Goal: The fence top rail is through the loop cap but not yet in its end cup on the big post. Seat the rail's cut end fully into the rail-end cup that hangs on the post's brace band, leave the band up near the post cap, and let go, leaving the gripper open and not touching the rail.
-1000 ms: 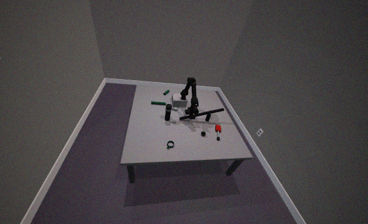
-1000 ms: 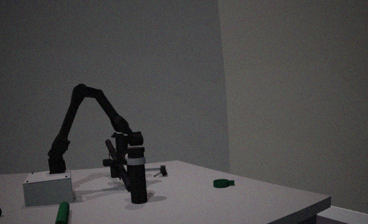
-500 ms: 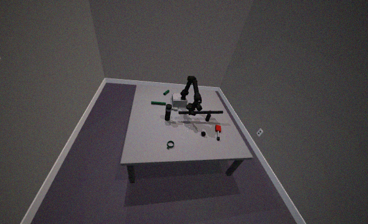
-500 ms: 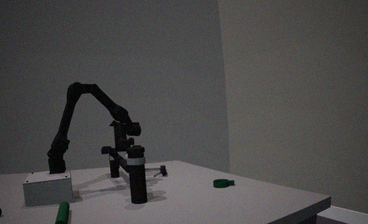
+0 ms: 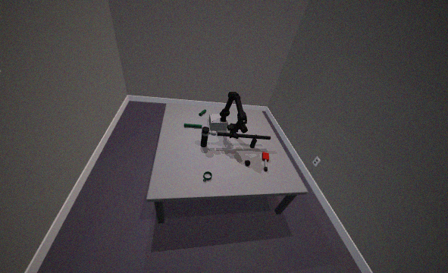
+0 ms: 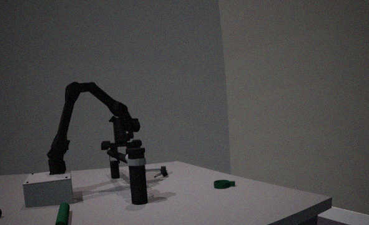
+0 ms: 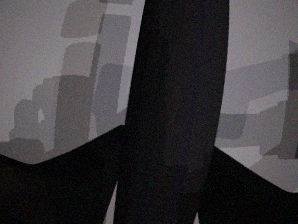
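Observation:
The dark rail (image 5: 259,136) (image 6: 120,156) (image 7: 177,75) lies nearly level. My gripper (image 5: 233,135) (image 7: 160,139) is shut on it, left of its middle in the top view. Its right part passes over the small post (image 5: 253,143) (image 6: 115,170); the loop cap is too dark to make out. The big post (image 5: 204,141) (image 6: 138,185) stands upright, with the light brace band (image 6: 136,162) just below its cap. The pale rail-end cup (image 5: 214,133) faces the rail from the band. The rail's cut end is at the cup's mouth, roughly in line; whether any of it is inside cannot be told.
The white base box (image 5: 219,123) (image 6: 48,193) is behind the rail. Green tubes (image 5: 192,125) (image 6: 63,214) lie near it. Toward the table's front are a green ring (image 5: 211,174) (image 6: 222,186), a small dark piece (image 5: 247,163) and a red-ended tool (image 5: 265,156).

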Motion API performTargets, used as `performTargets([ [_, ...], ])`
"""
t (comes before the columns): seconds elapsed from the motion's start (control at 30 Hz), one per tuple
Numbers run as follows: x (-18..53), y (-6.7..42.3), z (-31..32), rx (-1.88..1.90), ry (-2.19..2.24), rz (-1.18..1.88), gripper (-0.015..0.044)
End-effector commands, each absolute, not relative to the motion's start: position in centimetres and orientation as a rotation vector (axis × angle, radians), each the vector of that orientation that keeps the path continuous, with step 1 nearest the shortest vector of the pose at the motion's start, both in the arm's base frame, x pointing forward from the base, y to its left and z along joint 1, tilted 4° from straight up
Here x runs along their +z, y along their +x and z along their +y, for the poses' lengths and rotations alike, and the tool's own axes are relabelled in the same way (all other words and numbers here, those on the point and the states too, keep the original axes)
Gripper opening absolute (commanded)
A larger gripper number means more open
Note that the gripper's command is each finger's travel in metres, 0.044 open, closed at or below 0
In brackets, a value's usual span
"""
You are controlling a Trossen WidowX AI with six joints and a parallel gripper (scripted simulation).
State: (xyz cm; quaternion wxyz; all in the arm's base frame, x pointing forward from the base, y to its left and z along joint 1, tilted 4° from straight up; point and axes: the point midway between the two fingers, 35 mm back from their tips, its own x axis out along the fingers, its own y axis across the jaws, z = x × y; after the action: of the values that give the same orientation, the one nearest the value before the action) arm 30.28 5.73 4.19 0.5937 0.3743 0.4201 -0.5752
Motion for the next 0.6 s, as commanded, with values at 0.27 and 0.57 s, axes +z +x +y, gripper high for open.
performTargets([
  [0.27,4.3,30.34,5.67,-1.336,0.87,0.978,0.0],
  [0.57,4.67,30.51,5.55,-1.336,0.87,0.978,0.0],
])
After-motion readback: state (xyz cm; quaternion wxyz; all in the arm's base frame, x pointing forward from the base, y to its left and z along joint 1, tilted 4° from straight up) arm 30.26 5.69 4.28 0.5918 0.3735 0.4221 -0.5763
